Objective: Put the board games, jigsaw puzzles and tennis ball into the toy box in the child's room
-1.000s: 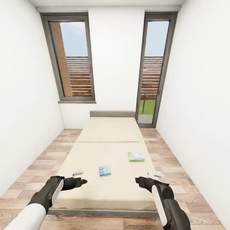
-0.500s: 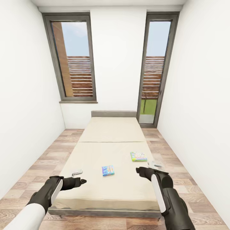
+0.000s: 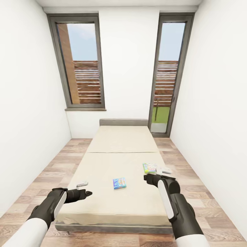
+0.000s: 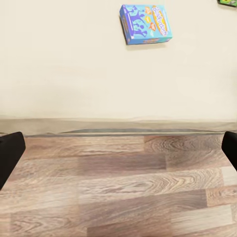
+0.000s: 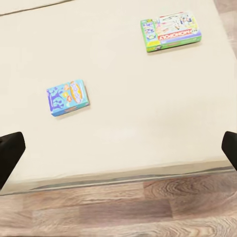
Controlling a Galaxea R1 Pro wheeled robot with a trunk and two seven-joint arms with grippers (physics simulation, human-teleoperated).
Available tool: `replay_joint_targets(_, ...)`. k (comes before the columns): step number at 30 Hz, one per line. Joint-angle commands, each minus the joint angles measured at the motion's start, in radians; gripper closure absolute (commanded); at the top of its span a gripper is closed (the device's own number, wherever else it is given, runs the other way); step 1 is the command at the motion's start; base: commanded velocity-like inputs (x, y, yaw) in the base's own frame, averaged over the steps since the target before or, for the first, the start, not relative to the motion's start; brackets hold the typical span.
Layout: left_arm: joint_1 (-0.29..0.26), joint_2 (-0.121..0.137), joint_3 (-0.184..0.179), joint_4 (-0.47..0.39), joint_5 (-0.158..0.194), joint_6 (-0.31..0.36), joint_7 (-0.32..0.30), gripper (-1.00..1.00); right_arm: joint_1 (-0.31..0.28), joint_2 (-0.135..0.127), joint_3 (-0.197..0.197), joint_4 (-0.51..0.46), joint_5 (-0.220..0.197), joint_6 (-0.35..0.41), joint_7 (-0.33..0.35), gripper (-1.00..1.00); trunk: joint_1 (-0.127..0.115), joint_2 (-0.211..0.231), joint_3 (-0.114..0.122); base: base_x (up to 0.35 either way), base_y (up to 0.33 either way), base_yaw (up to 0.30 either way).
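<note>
Two board games lie on the beige bed [image 3: 118,142]: a mostly blue one [image 3: 119,183] near the middle and a green and white one [image 3: 149,167] toward the bed's right side. My left gripper [image 3: 85,189] hovers open over the bed's near left corner. My right gripper [image 3: 156,174] is open just short of the green and white game. The left wrist view looks down on the blue game [image 4: 145,23] past the bed's foot edge. In the right wrist view, the blue game [image 5: 68,97] and the green and white game [image 5: 170,31] both rest on the mattress.
The bed has a dark grey headboard [image 3: 123,122] against the far white wall, between a window [image 3: 80,61] and a glass door [image 3: 166,75]. Strips of wood floor [image 3: 44,175] run along both sides of the bed, between it and the side walls.
My right gripper has moved forward over the bed toward the green and white game. The left gripper has barely moved. The camera has shifted a little, so the whole picture has slid right.
</note>
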Motion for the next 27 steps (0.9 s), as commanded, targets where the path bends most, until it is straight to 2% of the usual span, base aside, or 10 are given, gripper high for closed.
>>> replay_joint_targets(1,-0.001,0.0,0.003,-0.002,0.005,0.007,-0.004,-1.0,-0.001,0.0,0.004,0.0,-0.018,0.001,-0.009,-1.0,0.0,-0.002,-0.002,0.0,0.039,0.0)
replay_joint_targets(6,-0.001,0.002,0.004,-0.003,0.005,0.009,-0.035,-1.0,-0.002,0.0,0.013,0.003,-0.028,-0.004,-0.01,-1.0,0.0,-0.002,-0.002,0.0,0.06,0.0)
replay_joint_targets(11,-0.001,0.002,0.003,-0.003,0.003,0.009,-0.062,-1.0,-0.002,0.0,0.017,0.003,-0.031,-0.008,-0.008,-1.0,0.0,-0.002,-0.002,0.0,0.219,0.0)
replay_joint_targets(19,-0.001,0.007,0.002,-0.003,0.003,0.009,-0.067,-1.0,-0.002,0.0,0.018,0.001,-0.034,-0.009,-0.008,-1.0,0.0,-0.002,-0.002,0.033,0.247,0.0)
replay_joint_targets(27,-0.001,0.009,0.004,-0.019,0.005,0.015,-0.069,-1.0,-0.002,0.0,0.015,0.001,-0.036,-0.009,-0.008,-1.0,-0.003,0.005,-0.006,0.022,0.043,0.0)
